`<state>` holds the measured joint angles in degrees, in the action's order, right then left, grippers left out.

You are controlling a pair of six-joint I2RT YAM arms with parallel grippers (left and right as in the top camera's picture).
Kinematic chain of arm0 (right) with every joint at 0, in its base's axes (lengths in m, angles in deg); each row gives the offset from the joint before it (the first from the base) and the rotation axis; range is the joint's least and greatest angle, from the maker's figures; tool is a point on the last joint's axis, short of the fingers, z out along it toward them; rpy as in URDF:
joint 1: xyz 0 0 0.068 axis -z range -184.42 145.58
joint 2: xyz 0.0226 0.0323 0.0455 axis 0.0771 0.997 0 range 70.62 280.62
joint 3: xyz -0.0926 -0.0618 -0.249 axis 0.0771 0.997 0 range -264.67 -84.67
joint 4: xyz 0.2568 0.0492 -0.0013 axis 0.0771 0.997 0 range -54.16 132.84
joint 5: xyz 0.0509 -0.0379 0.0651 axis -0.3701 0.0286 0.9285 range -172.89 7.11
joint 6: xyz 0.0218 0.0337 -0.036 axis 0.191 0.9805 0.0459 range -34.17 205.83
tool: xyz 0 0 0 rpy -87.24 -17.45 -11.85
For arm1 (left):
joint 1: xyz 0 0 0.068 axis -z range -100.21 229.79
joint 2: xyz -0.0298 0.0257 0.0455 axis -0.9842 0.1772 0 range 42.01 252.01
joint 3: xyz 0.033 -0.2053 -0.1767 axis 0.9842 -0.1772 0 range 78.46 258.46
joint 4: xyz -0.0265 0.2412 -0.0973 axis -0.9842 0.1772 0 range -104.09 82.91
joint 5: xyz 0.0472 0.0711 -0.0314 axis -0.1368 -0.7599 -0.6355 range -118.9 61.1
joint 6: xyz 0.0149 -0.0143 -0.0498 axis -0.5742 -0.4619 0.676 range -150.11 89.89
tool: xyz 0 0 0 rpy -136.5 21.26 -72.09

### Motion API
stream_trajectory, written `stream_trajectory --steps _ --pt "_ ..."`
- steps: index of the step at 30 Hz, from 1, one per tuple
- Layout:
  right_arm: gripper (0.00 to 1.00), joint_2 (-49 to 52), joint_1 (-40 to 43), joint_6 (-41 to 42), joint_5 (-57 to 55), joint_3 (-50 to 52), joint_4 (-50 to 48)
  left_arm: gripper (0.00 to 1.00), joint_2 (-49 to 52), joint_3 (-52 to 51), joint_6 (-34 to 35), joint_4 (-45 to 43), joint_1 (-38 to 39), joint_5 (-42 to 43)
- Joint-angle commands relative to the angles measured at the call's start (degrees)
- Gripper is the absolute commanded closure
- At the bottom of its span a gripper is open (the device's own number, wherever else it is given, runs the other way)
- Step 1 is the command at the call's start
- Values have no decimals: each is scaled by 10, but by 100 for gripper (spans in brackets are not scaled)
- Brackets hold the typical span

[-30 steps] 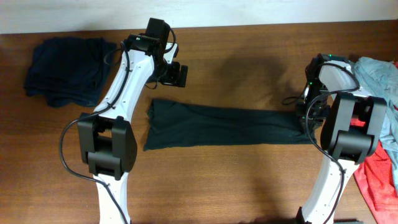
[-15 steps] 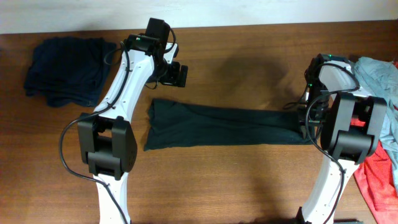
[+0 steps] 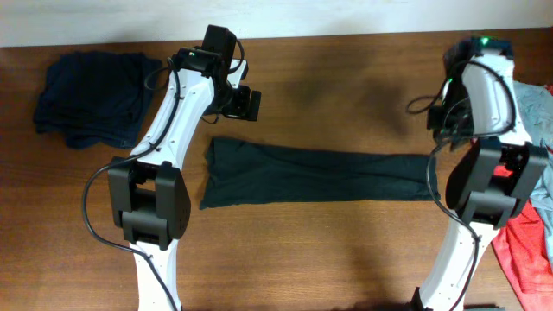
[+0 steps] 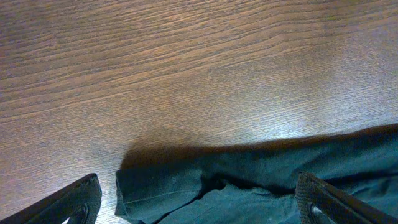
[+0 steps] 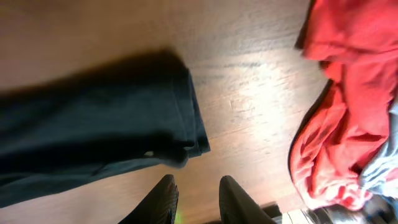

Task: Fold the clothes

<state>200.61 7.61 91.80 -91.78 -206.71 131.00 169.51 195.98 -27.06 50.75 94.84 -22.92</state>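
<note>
The clothes being worked on are one dark green-black garment (image 3: 315,175), lying flat on the table as a long folded strip. Its left end (image 4: 249,186) shows in the left wrist view and its right end (image 5: 99,130) in the right wrist view. My left gripper (image 3: 245,104) hovers behind the strip's left end, open wide, its fingers (image 4: 78,200) either side of that corner with nothing held. My right gripper (image 3: 443,121) is raised beyond the strip's right end. In its own view the right gripper (image 5: 197,183) has its jaws slightly apart, with bare wood between them.
A dark navy pile (image 3: 91,97) lies at the back left. At the right edge lie a grey-blue garment (image 3: 534,104) and a red one (image 3: 523,250), the red one (image 5: 348,106) also close to the right gripper. The table (image 3: 346,250) is brown wood.
The right gripper has left the strip's right end, rising and moving toward the back of the table. The strip's end now lies flat. The left arm has not moved.
</note>
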Motion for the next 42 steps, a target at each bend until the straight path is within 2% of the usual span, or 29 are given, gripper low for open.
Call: stream_trajectory --steps 1,3,5,7,9,11,20,24,33,42 --pt "72 -18 3 -2 82 -19 2 1 -7 -2 0 -1 -2 2" --pt "72 -18 -2 -31 156 -12 -10 1 -7 -2 0 -1 -2 2" --pt "73 -18 -14 -92 249 -7 -20 1 -7 -2 0 -1 -2 2" --pt "81 -17 -30 -146 311 -6 -27 1 -7 -2 0 -1 -2 2" --pt "96 -17 -51 -172 336 -6 -45 1 -7 -2 0 -1 -2 2" --pt "97 -17 -75 -188 338 -6 -70 1 -7 -2 0 -1 -2 2" --pt "96 -1 -207 -208 335 -6 -214 1 -7 -2 0 -1 -2 2" --pt "96 10 -259 -206 257 -6 -256 1 -7 -2 -1 -1 -2 2" --pt "96 24 -315 -205 302 7 -277 1 -7 -2 0 -1 -2 2" --pt "96 25 -318 -206 359 75 -306 1 -7 -2 0 -1 -2 2"
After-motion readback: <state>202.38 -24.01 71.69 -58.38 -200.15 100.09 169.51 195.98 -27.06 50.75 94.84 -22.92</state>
